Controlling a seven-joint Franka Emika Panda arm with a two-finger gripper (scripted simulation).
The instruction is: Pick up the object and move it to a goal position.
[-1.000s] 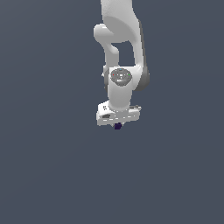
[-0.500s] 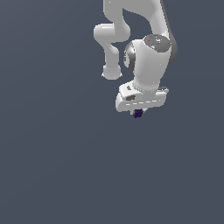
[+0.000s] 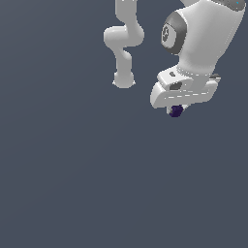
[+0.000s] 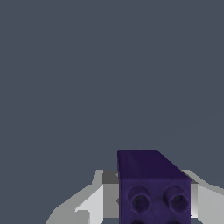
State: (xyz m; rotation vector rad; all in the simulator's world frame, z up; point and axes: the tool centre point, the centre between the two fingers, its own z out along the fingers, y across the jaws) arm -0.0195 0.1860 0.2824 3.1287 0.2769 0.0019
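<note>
Item: purple block (image 3: 176,111), clenched in my white hand (image 3: 177,110).

Detail: In the exterior view I log the block as a small dark purple-navy piece poking out just under the hand, touching it, with only grey background around and below it. The hand hangs from the white arm (image 3: 203,38), in that view's upper right; a second bend of the arm shows toward the exterior view's left of the hand, well apart from it. In the wrist view the block (image 4: 151,186) is a blocky piece with round studs on the face nearest the camera, and pale fingers (image 4: 94,203) of the hand stand close on both sides of it.
</note>
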